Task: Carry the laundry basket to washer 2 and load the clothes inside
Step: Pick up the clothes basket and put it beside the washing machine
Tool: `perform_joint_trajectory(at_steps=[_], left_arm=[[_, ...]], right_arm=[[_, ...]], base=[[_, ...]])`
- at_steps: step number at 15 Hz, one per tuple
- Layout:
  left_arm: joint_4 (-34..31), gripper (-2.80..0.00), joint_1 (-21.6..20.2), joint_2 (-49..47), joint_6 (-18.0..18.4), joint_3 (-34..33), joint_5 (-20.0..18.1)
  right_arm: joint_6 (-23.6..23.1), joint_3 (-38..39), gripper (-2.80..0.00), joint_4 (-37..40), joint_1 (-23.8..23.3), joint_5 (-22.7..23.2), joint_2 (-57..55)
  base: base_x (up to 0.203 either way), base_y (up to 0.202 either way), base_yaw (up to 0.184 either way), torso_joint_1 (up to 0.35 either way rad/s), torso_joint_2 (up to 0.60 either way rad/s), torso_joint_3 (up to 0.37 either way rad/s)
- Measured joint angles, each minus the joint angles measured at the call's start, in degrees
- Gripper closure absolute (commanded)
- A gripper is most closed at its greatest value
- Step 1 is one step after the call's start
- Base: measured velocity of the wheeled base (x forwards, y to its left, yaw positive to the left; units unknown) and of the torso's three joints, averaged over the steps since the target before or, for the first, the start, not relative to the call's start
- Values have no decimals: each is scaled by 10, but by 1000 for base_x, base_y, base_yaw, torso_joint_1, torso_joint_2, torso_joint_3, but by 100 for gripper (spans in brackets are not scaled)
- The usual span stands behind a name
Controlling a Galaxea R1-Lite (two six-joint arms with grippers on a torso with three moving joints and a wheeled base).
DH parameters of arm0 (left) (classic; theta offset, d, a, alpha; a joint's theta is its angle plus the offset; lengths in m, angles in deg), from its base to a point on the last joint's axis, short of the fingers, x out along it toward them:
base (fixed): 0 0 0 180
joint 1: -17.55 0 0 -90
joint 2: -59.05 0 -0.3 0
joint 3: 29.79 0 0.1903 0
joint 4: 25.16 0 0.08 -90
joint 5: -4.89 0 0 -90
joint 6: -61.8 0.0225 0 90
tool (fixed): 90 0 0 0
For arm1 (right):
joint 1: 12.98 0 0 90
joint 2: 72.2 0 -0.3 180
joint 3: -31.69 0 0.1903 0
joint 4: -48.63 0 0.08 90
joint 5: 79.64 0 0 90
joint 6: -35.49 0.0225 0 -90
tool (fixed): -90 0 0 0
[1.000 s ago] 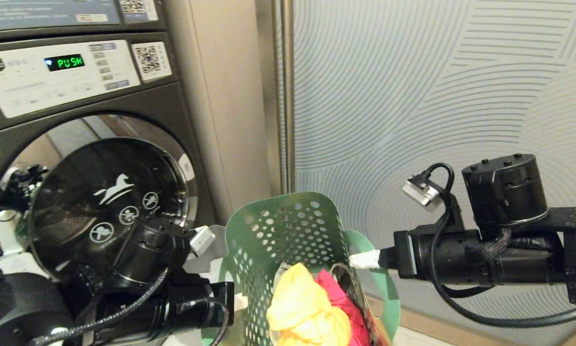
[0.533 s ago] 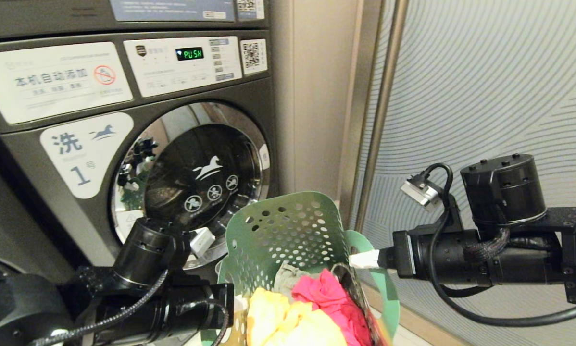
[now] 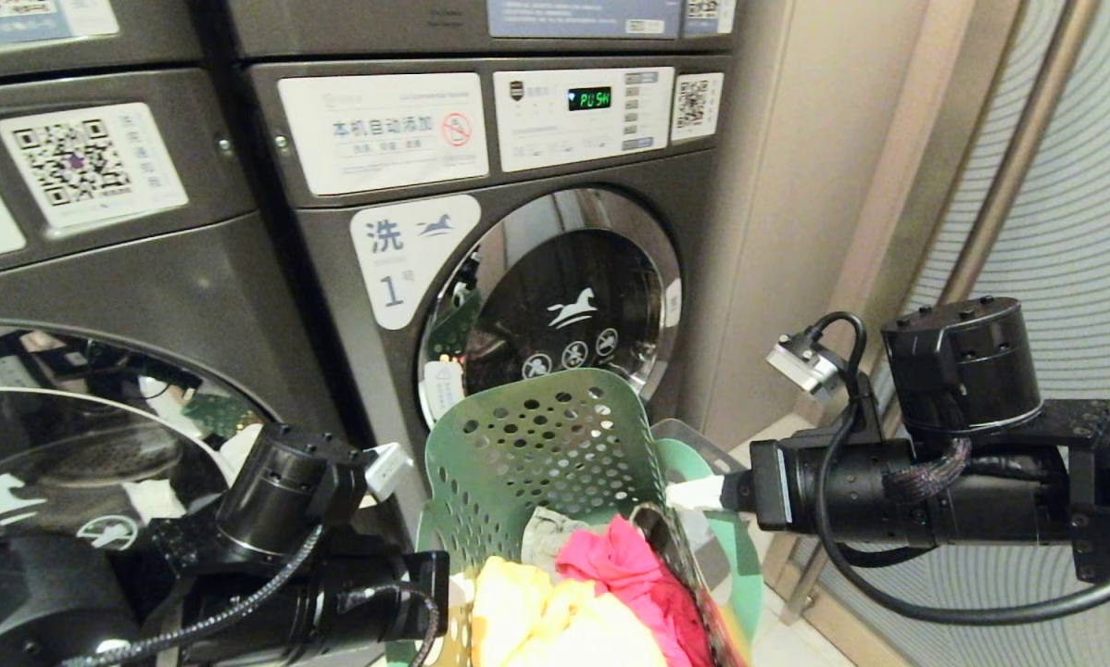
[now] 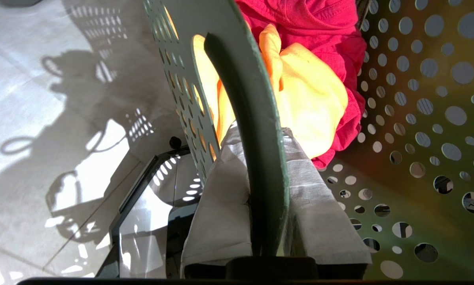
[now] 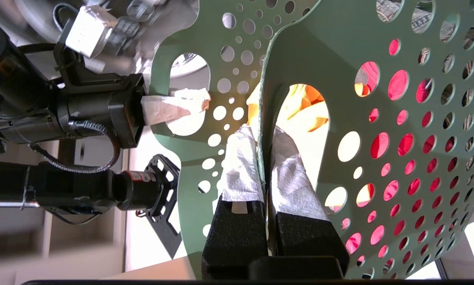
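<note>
A green perforated laundry basket (image 3: 536, 435) hangs between my two arms, low in the middle of the head view. Yellow and pink clothes (image 3: 601, 593) lie inside it, with a grey piece behind. My left gripper (image 3: 458, 585) is shut on the basket's left rim (image 4: 260, 99), one taped finger on each side. My right gripper (image 3: 694, 496) is shut on the right rim beside a handle cutout (image 5: 304, 130). Straight ahead stands the washer marked 1 (image 3: 555, 296), door shut. Another washer (image 3: 101, 259) stands to its left; its number does not show, so I cannot tell whether it is washer 2.
A beige panel (image 3: 796, 232) and a slanted metal post (image 3: 1009, 185) stand right of washer 1, then a ribbed wall (image 3: 1092, 278). Pale tiled floor (image 4: 43, 118) lies under the basket. The left washer's round door (image 3: 73, 445) is close to my left arm.
The whole head view has swung left: washer 1 slid rightward across the picture and a second washer came in at the left. Both grippers keep the same hold on the basket.
</note>
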Motion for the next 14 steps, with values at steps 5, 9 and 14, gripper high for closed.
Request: perform_joint_trajectory(at_steps=[5, 9, 14], left_arm=[[0, 0, 0, 0, 0, 0, 0], [0, 0, 0, 0, 0, 0, 0], [0, 0, 0, -2, 0, -1, 0]], right_arm=[[2, 1, 0, 0, 0, 0, -2], [2, 1, 0, 0, -1, 0, -2], [2, 4, 0, 0, -1, -1, -2]], base=[[2, -9, 176, 2, 5, 2], [5, -9, 177, 5, 2, 3], [1, -8, 174, 2, 2, 1]])
